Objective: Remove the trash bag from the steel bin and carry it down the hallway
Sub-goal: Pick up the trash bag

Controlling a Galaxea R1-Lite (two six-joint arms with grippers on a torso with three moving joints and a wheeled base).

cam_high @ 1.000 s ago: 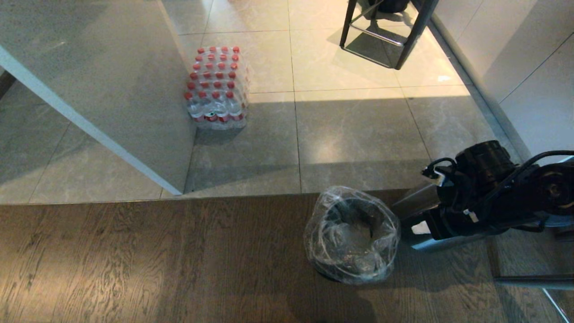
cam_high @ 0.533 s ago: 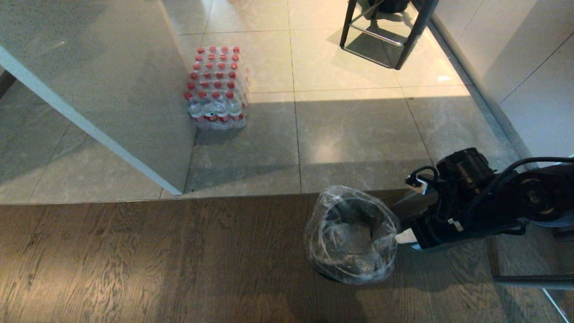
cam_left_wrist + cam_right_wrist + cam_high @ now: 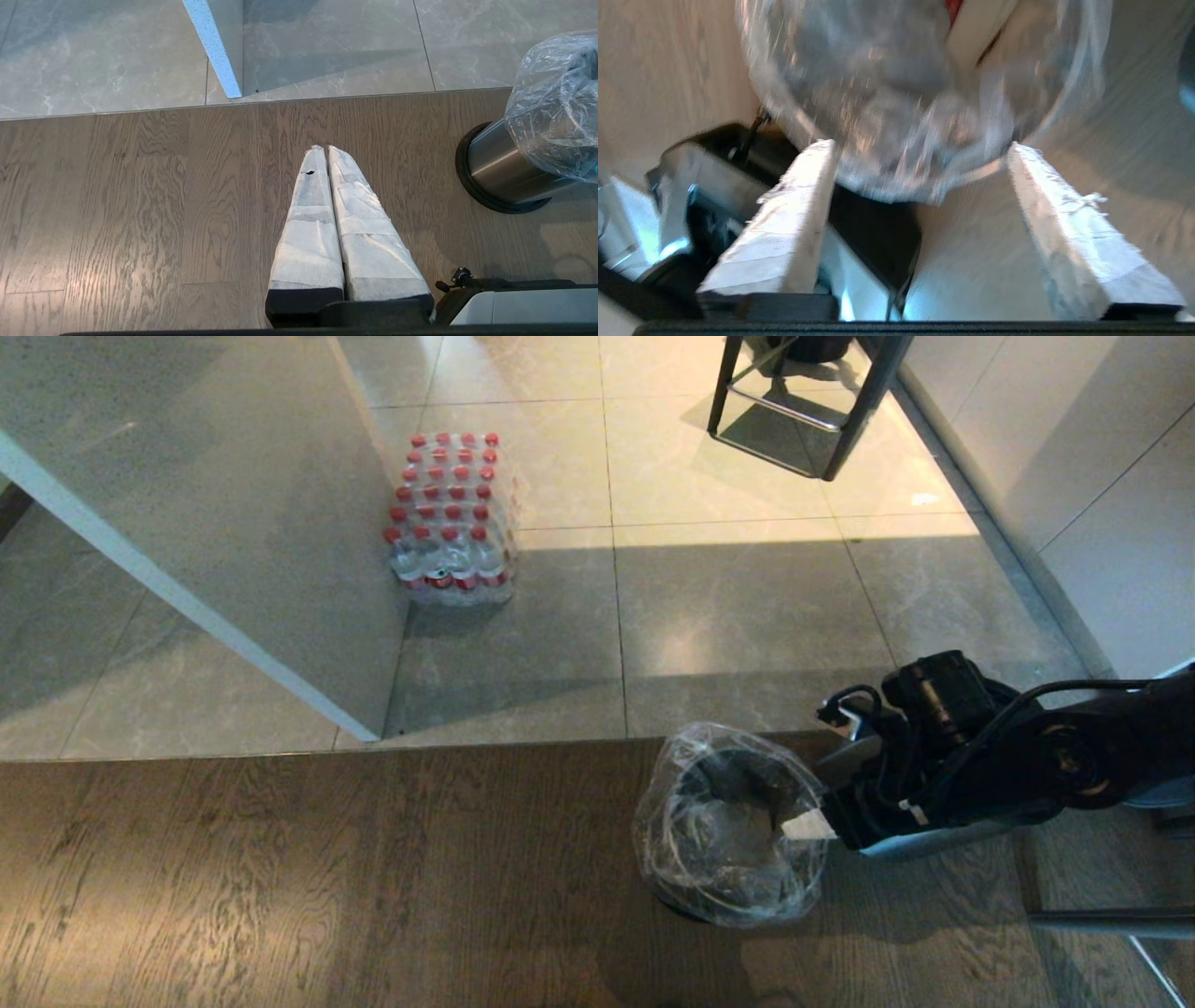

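The bin (image 3: 738, 859) stands on the wood floor (image 3: 327, 877) just short of the seam where the grey tiles (image 3: 747, 616) begin, and the bag (image 3: 733, 821) sits in it — clear crinkled plastic folded out over the rim and puffed up around the dark opening. The right gripper (image 3: 810, 825) reaches in from the right at rim height, one white-wrapped fingertip lying against the bag's near edge. In the right wrist view its fingers (image 3: 784, 224) are spread wide, one to each side of the bag's edge (image 3: 896, 102), with nothing pinched between them. The left gripper (image 3: 322, 149) hangs over bare wood well to the left of the bin (image 3: 504, 172), its two wrapped fingers pressed together and empty. A pack of bottles (image 3: 451, 518) rests on the tiles beside a pale panel (image 3: 215, 523) — well away from the bin.
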